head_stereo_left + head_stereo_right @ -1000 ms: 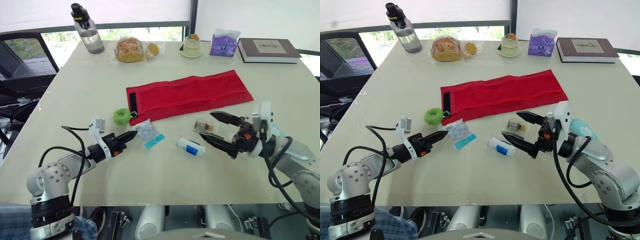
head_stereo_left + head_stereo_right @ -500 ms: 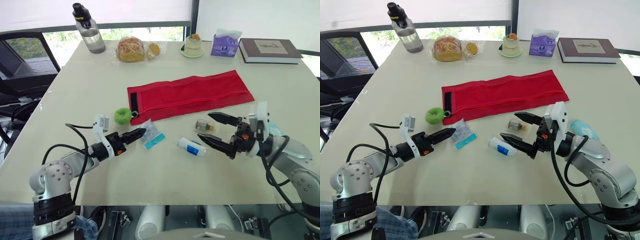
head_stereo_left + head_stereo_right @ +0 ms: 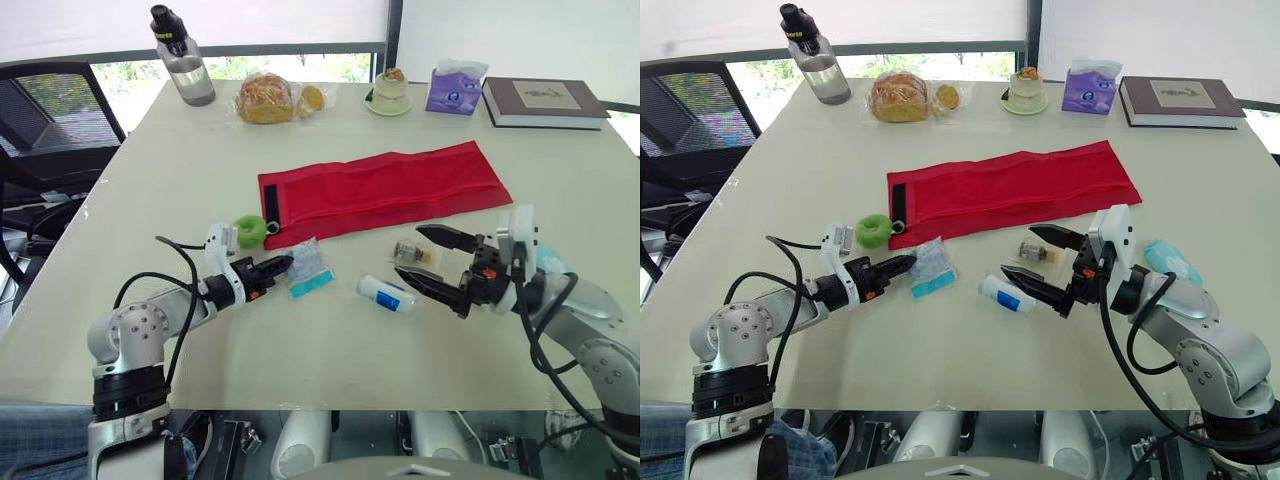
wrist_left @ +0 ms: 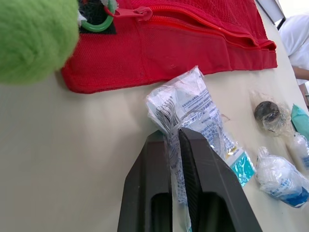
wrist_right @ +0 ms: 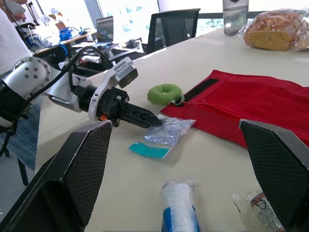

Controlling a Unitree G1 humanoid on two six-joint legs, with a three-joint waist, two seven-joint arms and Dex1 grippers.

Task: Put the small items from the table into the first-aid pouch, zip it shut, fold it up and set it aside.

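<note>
The long red mesh pouch [image 3: 385, 190] lies flat and unfolded in the middle of the pale table [image 3: 180, 170]. Think of the pouch as the middle of a clock, with 12 pointing away from the robot.

A fuzzy green ring [image 3: 250, 232] sits at about 8 o'clock. It is right by the end of the pouch that has the black strip [image 3: 270, 205] (a red zip pull shows there in the left wrist view).

At about 7 o'clock is a clear plastic packet with a blue end [image 3: 307, 268]. The left gripper [image 4: 171, 134] has its two black fingers pressed together on the edge of this packet, pinching it. I can't tell if the packet is lifted or resting on the table.

At 6 o'clock lies a white and blue roll in a clear wrapper [image 3: 385, 294]. Just beside it, nearer the pouch, is a small clear packet with a dark round thing inside [image 3: 1032, 251]. The right gripper [image 3: 1017, 249] points in from 4 o'clock, well above the table, with its jaws spread wide. One finger is by the small clear packet and the other is by the roll. It holds nothing. A light blue-green packet [image 3: 1162, 256] lies by the right wrist.

Along the far edge, from 10 to 2 o'clock, are:
- a clear water bottle with a black cap [image 3: 183, 68]
- bread in a plastic bag [image 3: 266, 98]
- a small cake on a dish [image 3: 388, 93]
- a purple tissue pack [image 3: 455, 88]
- a dark book [image 3: 545, 100]
</note>
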